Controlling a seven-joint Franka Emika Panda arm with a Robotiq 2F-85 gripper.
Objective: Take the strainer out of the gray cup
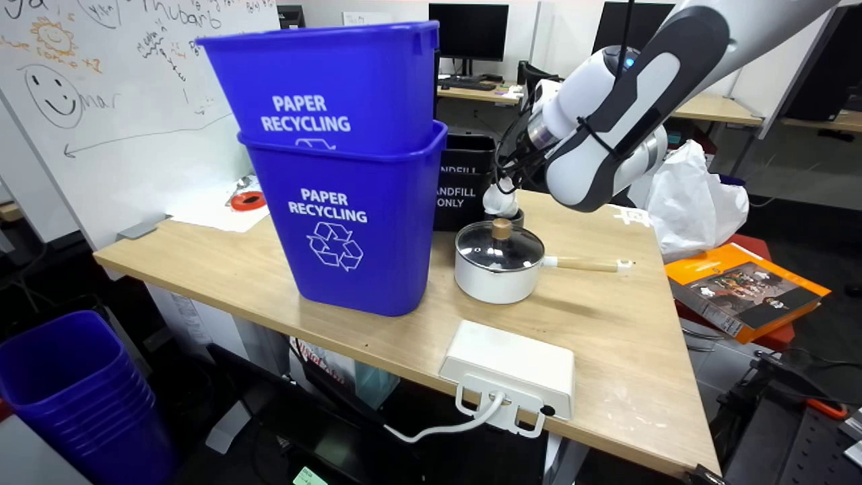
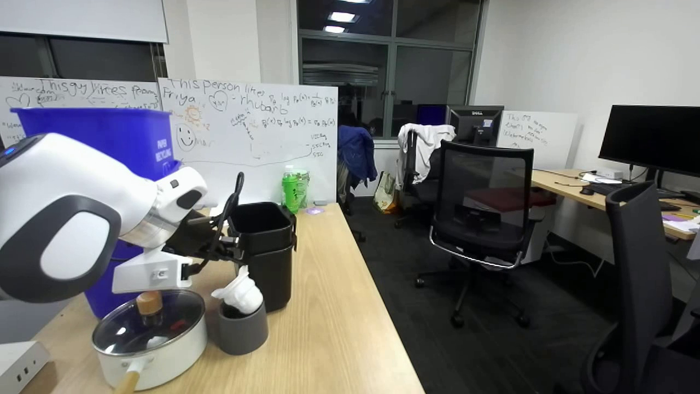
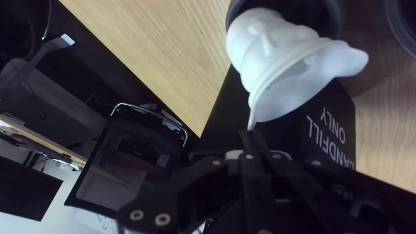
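The white strainer (image 3: 279,61) is tilted at the mouth of the gray cup (image 3: 336,16) in the wrist view. In both exterior views the strainer (image 1: 500,200) (image 2: 244,294) shows above the cup (image 1: 517,219) (image 2: 243,332), which stands upright on the table. I cannot tell how much of the strainer is inside the cup. My gripper (image 3: 250,132) has its fingertips close together on a thin edge of the strainer. In an exterior view the gripper (image 2: 238,256) is just above the strainer, beside the black bin.
A white pot (image 1: 498,283) with a glass lid and wooden handle stands close to the cup, also in an exterior view (image 2: 158,364). A black landfill bin (image 2: 270,273) is behind the cup. Stacked blue recycling bins (image 1: 363,229) and a white box (image 1: 512,357) are on the table (image 2: 333,328).
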